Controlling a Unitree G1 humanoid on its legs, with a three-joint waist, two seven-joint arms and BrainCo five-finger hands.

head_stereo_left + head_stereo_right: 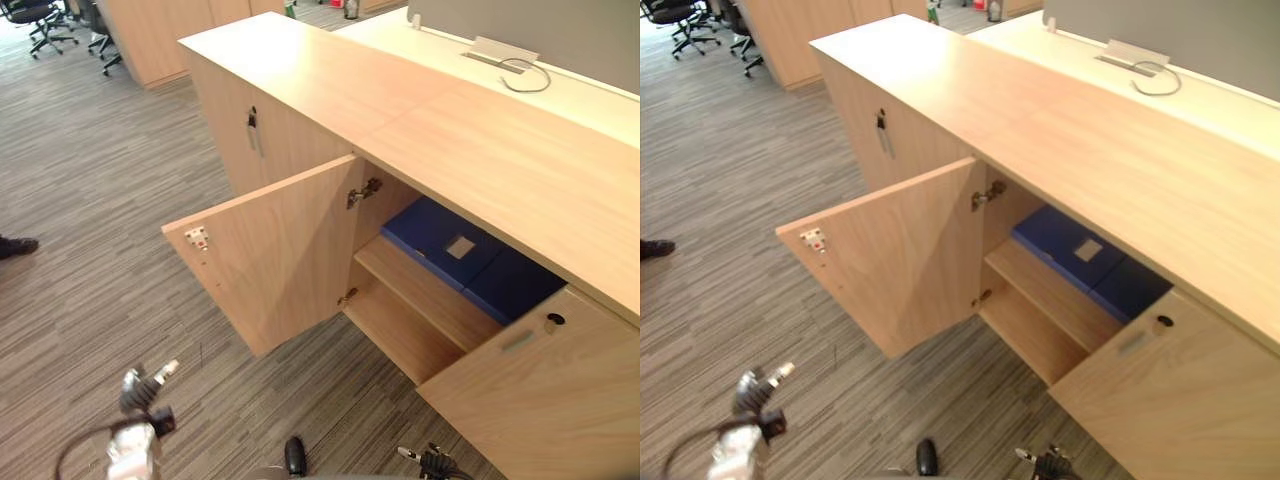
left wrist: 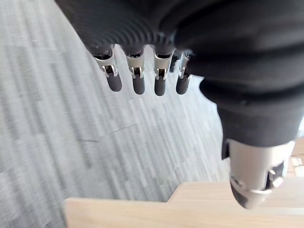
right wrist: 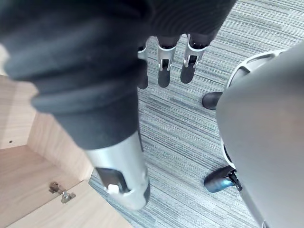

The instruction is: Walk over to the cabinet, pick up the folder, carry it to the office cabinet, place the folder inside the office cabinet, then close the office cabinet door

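Grey striped office carpet (image 1: 90, 150) is seen all round, with black office chairs (image 1: 40, 20) at the far left corner and a person's dark shoe (image 1: 18, 245) at the left edge. A long light-wood office cabinet (image 1: 480, 150) is set diagonally across the scene. Behind it a pale desk (image 1: 440, 50) is shown, with a grey partition (image 1: 560, 30) and a looped cable (image 1: 527, 76).

The cabinet's middle door (image 1: 270, 255) is swung wide open toward the robot's left and hung on metal hinges (image 1: 362, 192). A small white catch plate (image 1: 197, 238) is fixed to its inner face.

The blue folder (image 1: 440, 238) is found inside the open compartment, laid flat on the upper shelf (image 1: 420, 290), with a pale label on its top face. A second dark blue item (image 1: 512, 285) is laid just beside it on the right; what it is cannot be told.

The door panel left of the opening is closed and a dark lock fitting (image 1: 252, 122) is mounted on it. On the right-hand panel (image 1: 540, 400) a recessed pull and a lock hole are seen; whether it is ajar cannot be told.

The left hand (image 1: 140, 395) is held low over the carpet, well apart from the open door. In its wrist view the fingers (image 2: 137, 78) are hung straight, apart from the thumb (image 2: 256, 175), with nothing held.

The right hand (image 3: 118, 171) is held low by the cabinet front. Its fingers (image 3: 164, 71) are relaxed and spread from the thumb, and nothing is held.
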